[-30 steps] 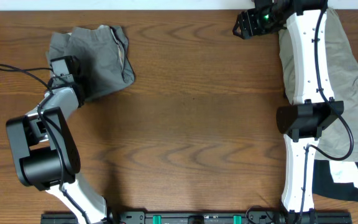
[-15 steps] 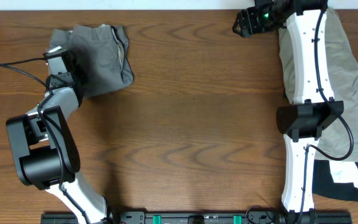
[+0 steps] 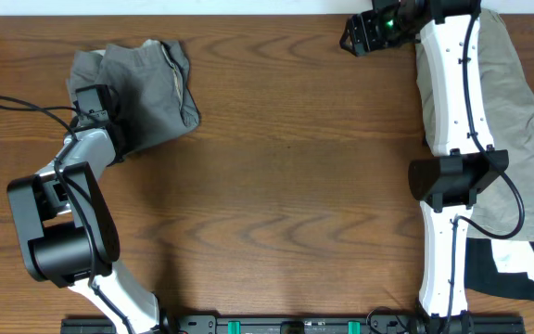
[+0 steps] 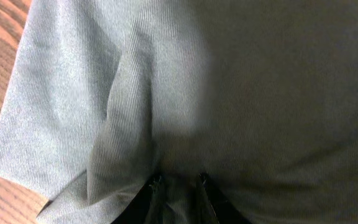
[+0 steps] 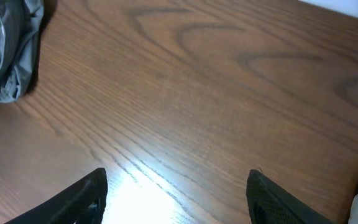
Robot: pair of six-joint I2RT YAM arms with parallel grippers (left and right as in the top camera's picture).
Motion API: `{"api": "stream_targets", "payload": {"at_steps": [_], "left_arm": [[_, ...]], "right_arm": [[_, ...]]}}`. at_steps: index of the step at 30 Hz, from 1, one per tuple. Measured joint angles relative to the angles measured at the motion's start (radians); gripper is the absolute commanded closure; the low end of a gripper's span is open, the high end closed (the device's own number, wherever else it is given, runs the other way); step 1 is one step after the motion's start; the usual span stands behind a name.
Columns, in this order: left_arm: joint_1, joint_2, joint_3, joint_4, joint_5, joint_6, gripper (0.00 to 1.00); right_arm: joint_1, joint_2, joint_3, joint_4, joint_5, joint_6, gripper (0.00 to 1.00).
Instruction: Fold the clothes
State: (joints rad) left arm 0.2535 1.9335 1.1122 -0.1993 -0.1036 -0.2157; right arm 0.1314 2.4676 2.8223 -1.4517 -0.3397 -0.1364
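At the upper left of the overhead view, the grey shorts (image 3: 146,88) lie as a crumpled heap on the table (image 3: 286,186). They are neither spread flat nor brought into a neat fold. The left gripper (image 3: 89,100) sits at the left edge of this heap. In the left wrist view its fingertips (image 4: 149,198) stand close together with only a narrow gap. A raised ridge of grey cloth runs up from between them, so I judge that the jaws pinch a pleat of the shorts.

Across the middle of the overhead view, only bare wood shows.

Near the top, right of the middle, the right gripper (image 3: 355,35) hovers over bare table. Its jaws stand wide apart and nothing is between them, as the right wrist view shows clearly. Along the right edge, the khaki clothes (image 3: 522,121) lie in a loose, wrinkled heap, and the right arm (image 3: 452,111) passes over it. Below it, at the lower right corner, a black and white cloth (image 3: 513,269) is partly out of the frame.

By my judgement the task is at an early stage. No garment shows a finished, tidy fold. The grey shorts must be opened out, smoothed and folded, and the khaki clothes wait untouched.
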Motion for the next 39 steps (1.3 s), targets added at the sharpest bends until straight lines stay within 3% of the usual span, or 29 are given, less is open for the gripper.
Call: {"api": "stream_targets", "payload": {"at_steps": [12,17,18,20,23,27,32,39], "left_arm": [[0.002,0.114,-0.016,0.398,-0.010,-0.017,0.81],[0.002,0.137,-0.007,0.446,-0.013,-0.016,0.81],[0.002,0.137,-0.007,0.446,-0.013,-0.016,0.78],[0.002,0.137,-0.007,0.446,-0.011,-0.014,0.53],[-0.006,0.129,-0.004,0.438,0.010,-0.015,0.23],[-0.011,0.074,-0.011,0.347,0.024,-0.014,0.01],[0.002,-0.109,-0.043,0.216,0.023,-0.021,0.02],[0.002,-0.536,-0.040,0.090,0.021,-0.021,0.02]], "right_arm": [[0.006,0.000,0.000,-0.003,0.000,0.000,0.30],[0.013,0.000,0.000,-0.002,0.005,0.000,0.29],[0.016,0.000,0.000,-0.002,0.008,0.000,0.25],[0.017,0.000,0.000,0.001,0.010,0.003,0.01],[0.022,0.000,-0.001,0.037,0.017,-0.005,0.01],[0.021,0.000,-0.002,0.084,0.020,-0.006,0.01],[0.011,-0.001,-0.002,0.114,0.022,-0.006,0.01],[-0.034,-0.119,-0.015,0.105,0.055,-0.006,0.01]]}}
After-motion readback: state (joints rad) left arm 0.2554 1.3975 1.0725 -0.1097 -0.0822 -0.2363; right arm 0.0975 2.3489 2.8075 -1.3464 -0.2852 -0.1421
